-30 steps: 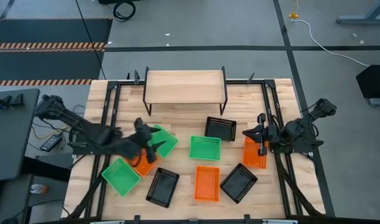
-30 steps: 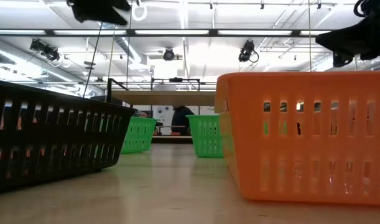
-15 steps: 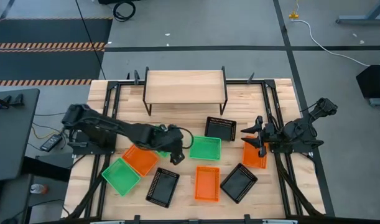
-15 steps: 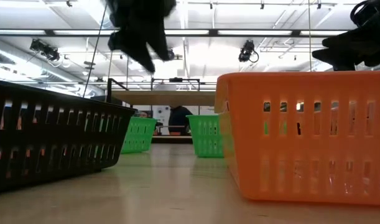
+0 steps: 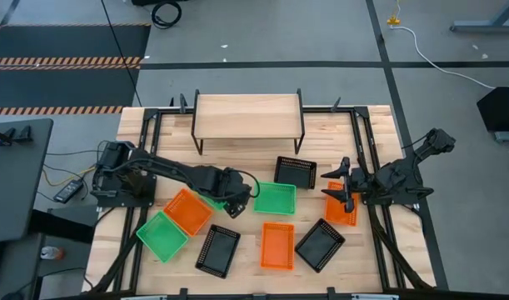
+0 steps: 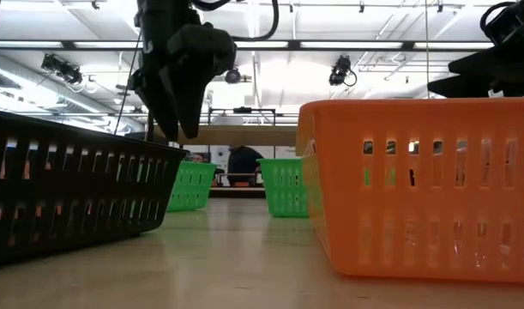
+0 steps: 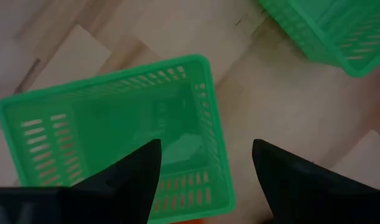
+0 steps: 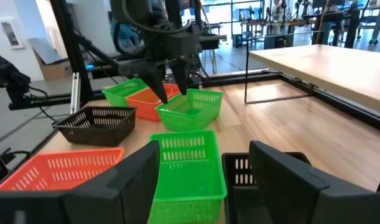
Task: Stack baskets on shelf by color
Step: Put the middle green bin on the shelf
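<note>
My left gripper (image 5: 237,206) is open and points down over a green basket (image 7: 115,130), one finger over its inside and one outside its short wall; it touches nothing. That basket (image 8: 190,109) lies partly hidden under the arm in the high view. A second green basket (image 5: 275,198) lies beside it, a third (image 5: 162,236) at the near left. My right gripper (image 5: 346,193) is open above an orange basket (image 5: 342,208) at the right. Other orange baskets (image 5: 187,212) (image 5: 277,245) and three black ones (image 5: 295,172) (image 5: 218,250) (image 5: 319,244) rest flat on the table. The shelf (image 5: 248,117) stands at the far edge.
Black metal rails (image 5: 360,142) run along the table's left and right sides. The baskets crowd the table's near half. Bare wood lies between the shelf and the baskets (image 5: 237,162). A person (image 6: 242,163) shows in the room beyond the table.
My left gripper has gone down, and now points down over the green basket beside the orange one. The baskets have stayed where they were.
</note>
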